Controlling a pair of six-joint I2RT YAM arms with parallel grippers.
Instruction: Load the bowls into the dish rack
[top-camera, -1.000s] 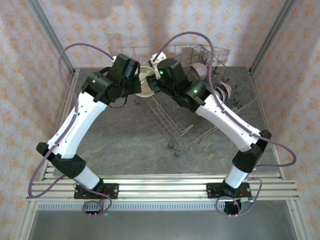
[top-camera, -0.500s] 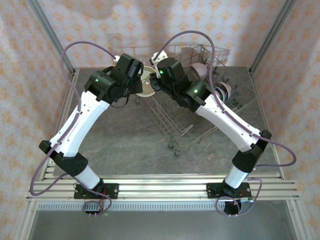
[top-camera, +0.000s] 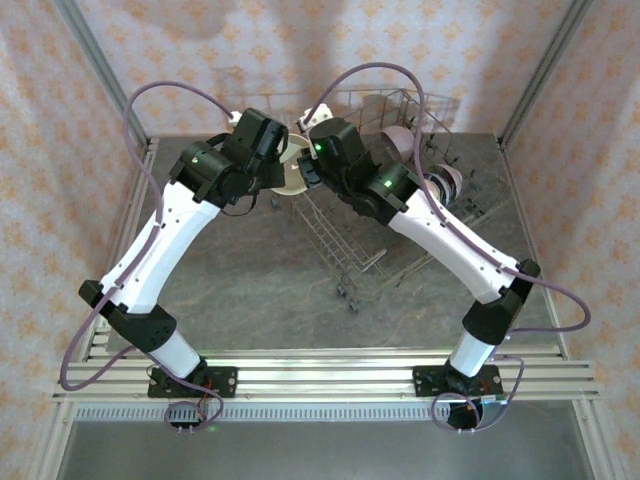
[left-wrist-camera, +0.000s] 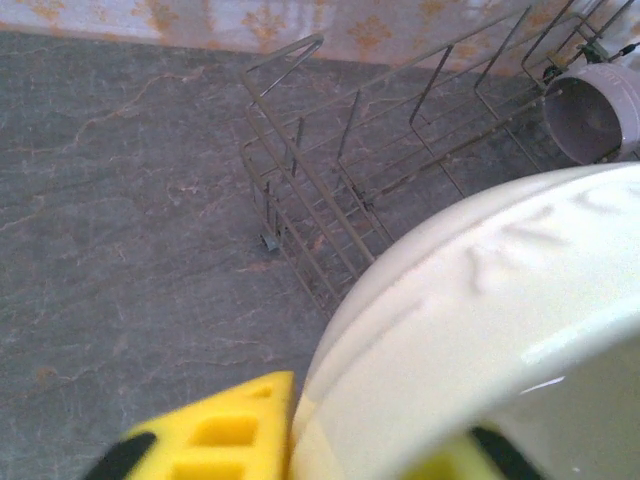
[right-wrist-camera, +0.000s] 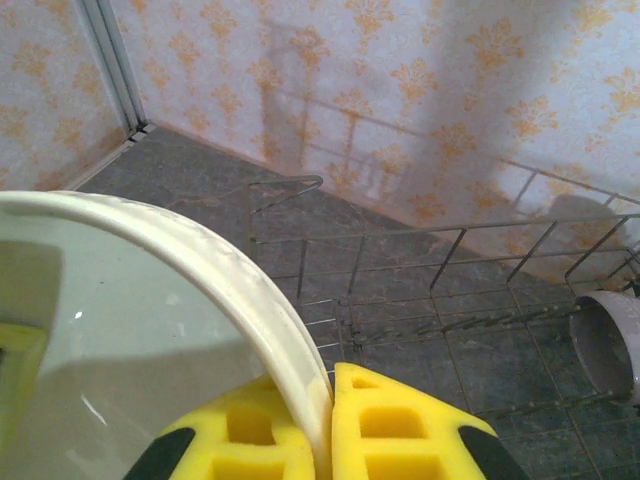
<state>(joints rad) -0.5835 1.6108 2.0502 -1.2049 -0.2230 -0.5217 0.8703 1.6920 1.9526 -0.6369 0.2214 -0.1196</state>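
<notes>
A cream-white bowl hangs in the air between both grippers, just left of the dish rack. My right gripper is shut on the bowl's rim, with one yellow pad on each side. My left gripper straddles the bowl's wall from the opposite side. One left finger lies right against the outside, and whether it still presses is unclear. A pale mauve bowl lies on its side in the rack.
The grey wire rack stands on the dark stone table at back right, with two mauve bowls in it. A metal frame and patterned walls enclose the table. Open tabletop lies in front of the rack's left end.
My right gripper has shut on the bowl's rim. Both wrists have stayed almost still around the bowl, which stays in the same spot.
</notes>
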